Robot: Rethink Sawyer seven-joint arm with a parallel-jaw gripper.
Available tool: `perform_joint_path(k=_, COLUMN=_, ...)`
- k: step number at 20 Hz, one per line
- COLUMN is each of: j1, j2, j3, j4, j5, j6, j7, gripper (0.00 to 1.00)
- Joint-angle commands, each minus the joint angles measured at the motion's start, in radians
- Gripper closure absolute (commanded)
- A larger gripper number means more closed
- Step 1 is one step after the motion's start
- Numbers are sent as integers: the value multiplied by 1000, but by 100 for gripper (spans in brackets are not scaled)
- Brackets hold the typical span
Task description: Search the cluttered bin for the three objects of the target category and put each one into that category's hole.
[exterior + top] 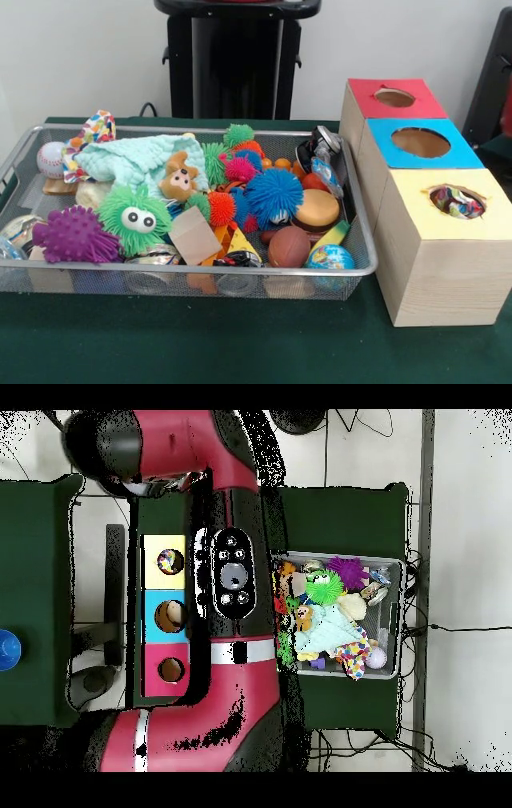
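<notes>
The wire mesh bin (240, 273) sits on the green table, full of toys; it also shows in the overhead view (401, 614). One white cloth piece printed with coloured triangles (98, 128) lies at the bin's far left corner, partly under the mint-green cloth (132, 160); it shows in the overhead view too (352, 656). The yellow-topped box's hole (456, 202) shows multicoloured printed cloth inside; in the overhead view the hole (170, 562) lies beside the arm. No other printed cloth shows. The gripper shows in neither view; only the red and black arm (232, 574) shows.
Blue-topped (421, 142) and red-topped (394, 98) boxes stand behind the yellow one. The bin holds a green pom-pom with eyes (134, 214), a purple spiky ball (74, 234), a blue pom-pom (274, 196), a teddy bear (178, 180) and a baseball (50, 158). The pedestal (236, 60) stands behind.
</notes>
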Motion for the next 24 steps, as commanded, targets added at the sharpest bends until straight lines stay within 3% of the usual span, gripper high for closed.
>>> perform_joint_path(k=1, j1=-94, j2=102, j3=188, j4=-157, j5=-85, j6=172, j7=-493, gripper=100)
perform_joint_path(k=9, j1=-124, j2=65, j3=328, j4=-206, j5=-239, j6=310, j7=-556, gripper=100)
perform_joint_path(k=18, j1=-175, j2=13, j3=586, j4=-187, j5=-481, j6=392, j7=-560, gripper=100)
perform_joint_path(k=24, j1=-226, j2=-9, j3=820, j4=-175, j5=-693, j6=411, j7=-593, gripper=100)
